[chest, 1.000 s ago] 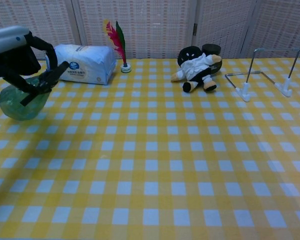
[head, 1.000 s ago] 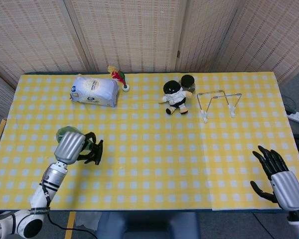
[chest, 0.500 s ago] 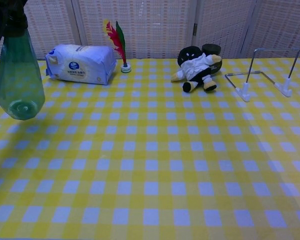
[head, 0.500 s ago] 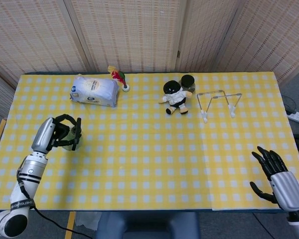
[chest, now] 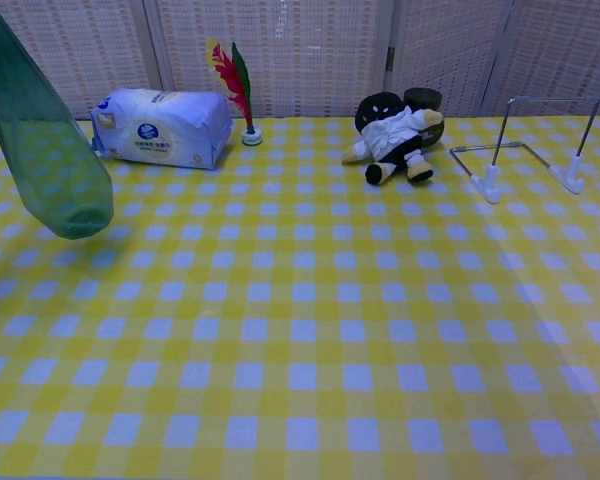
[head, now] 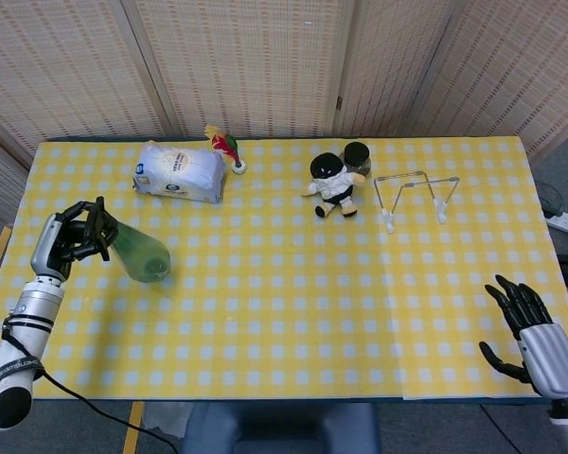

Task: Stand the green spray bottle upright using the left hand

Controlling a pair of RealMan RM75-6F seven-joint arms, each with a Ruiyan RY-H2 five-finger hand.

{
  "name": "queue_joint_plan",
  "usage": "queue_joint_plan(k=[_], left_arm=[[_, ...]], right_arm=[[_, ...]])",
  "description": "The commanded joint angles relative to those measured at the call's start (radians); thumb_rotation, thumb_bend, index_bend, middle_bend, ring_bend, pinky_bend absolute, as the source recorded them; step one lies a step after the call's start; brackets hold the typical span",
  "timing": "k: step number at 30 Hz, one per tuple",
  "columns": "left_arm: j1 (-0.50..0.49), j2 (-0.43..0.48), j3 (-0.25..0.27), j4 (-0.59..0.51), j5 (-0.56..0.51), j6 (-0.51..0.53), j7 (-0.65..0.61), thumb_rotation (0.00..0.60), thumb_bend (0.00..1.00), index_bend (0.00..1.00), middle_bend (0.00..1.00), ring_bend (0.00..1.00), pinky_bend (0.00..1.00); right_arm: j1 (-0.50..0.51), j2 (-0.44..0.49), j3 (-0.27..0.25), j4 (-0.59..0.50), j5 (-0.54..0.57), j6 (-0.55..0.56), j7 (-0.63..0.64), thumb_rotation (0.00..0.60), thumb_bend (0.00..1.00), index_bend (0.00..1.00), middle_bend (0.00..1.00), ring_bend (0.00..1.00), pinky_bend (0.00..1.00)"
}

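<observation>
The green spray bottle [head: 138,253] is in the air above the left side of the table [head: 284,322], tilted, with its bottom lower and pointing toward the middle of the table. The left hand [head: 71,235] grasps it at the upper end, with the fingers [head: 99,227] closed around the neck.

I think the bottle can slip or swing, because the grip is only at the narrow top. If it comes down tilted like this, it may fall over again.

Behind it lies a white tissue pack [head: 180,172], with a feather shuttlecock [head: 225,147] beside it; both are apart from the bottle. A plush toy [head: 333,184] and a wire rack [head: 417,197] are far away. Nothing blocks the landing place.

The right hand [head: 540,340] is spread and empty at the right edge.
</observation>
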Motion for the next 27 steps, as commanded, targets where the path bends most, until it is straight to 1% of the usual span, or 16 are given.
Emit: queue_joint_plan(k=[1, 8, 15, 22, 25, 27], left_arm=[[-0.002, -0.026, 0.017, 0.029, 0.022, -0.003, -0.006, 0.600, 0.49, 0.66, 1.00, 1.00, 1.00], [-0.010, -0.065, 0.037, 0.069, 0.044, 0.020, 0.009, 0.600, 0.49, 0.66, 1.00, 1.00, 1.00], [-0.011, -0.115, 0.071, 0.103, 0.100, 0.071, 0.041, 0.600, 0.49, 0.66, 1.00, 1.00, 1.00], [-0.023, -0.151, 0.088, 0.137, 0.109, 0.089, 0.077, 0.600, 0.49, 0.66, 1.00, 1.00, 1.00], [-0.025, -0.159, 0.091, 0.146, 0.108, 0.093, 0.081, 0.600, 0.49, 0.63, 1.00, 1.00, 1.00], [-0.025, -0.163, 0.092, 0.150, 0.108, 0.097, 0.080, 0.600, 0.49, 0.59, 1.00, 1.00, 1.00]], right_arm=[[-0.001, 0.000, 0.000, 0.000, -0.002, 0.003, -0.002, 0.600, 0.37, 0.00, 0.00, 0.00, 0.00], [-0.001, 0.001, 0.000, 0.000, -0.001, 0.001, -0.001, 0.600, 0.37, 0.00, 0.00, 0.00, 0.00], [-0.004, 0.001, -0.001, 0.000, -0.006, 0.007, -0.004, 0.600, 0.37, 0.00, 0.00, 0.00, 0.00], [-0.005, 0.003, -0.003, 0.001, -0.012, 0.011, -0.003, 0.600, 0.37, 0.00, 0.00, 0.00, 0.00], [-0.004, 0.002, -0.004, 0.002, -0.014, 0.007, -0.005, 0.600, 0.37, 0.00, 0.00, 0.00, 0.00], [-0.002, 0.001, -0.004, 0.001, -0.014, 0.004, -0.007, 0.600, 0.37, 0.00, 0.00, 0.00, 0.00]])
